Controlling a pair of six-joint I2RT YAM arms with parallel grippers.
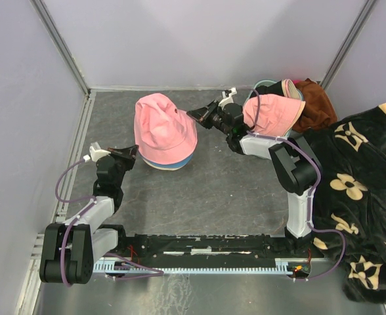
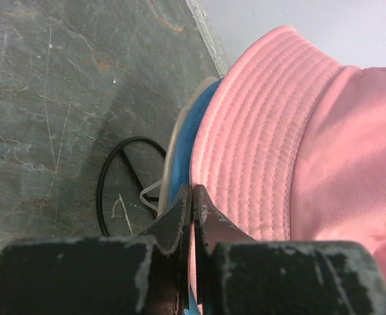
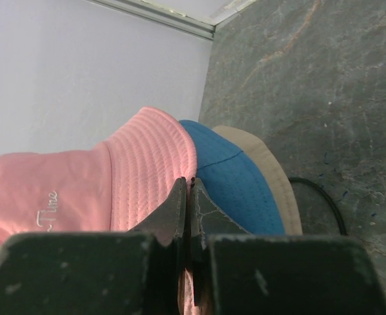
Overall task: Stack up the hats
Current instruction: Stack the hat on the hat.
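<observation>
A pink bucket hat (image 1: 163, 128) sits on top of a blue hat (image 1: 170, 164) and a beige hat (image 3: 272, 170) in the middle of the table. My left gripper (image 1: 128, 153) is shut on the pink hat's brim at its left side, as the left wrist view (image 2: 193, 190) shows. My right gripper (image 1: 194, 113) is shut on the same brim at the far right side, also seen in the right wrist view (image 3: 188, 182). A second pink hat (image 1: 272, 113) lies in the teal basket (image 1: 265, 84) behind the right arm.
A rust-brown cloth (image 1: 314, 102) lies at the back right beside the basket. A black blanket with beige flowers (image 1: 357, 197) covers the right side. A thin black cord (image 2: 104, 190) loops on the table by the stack. Walls close the left and back.
</observation>
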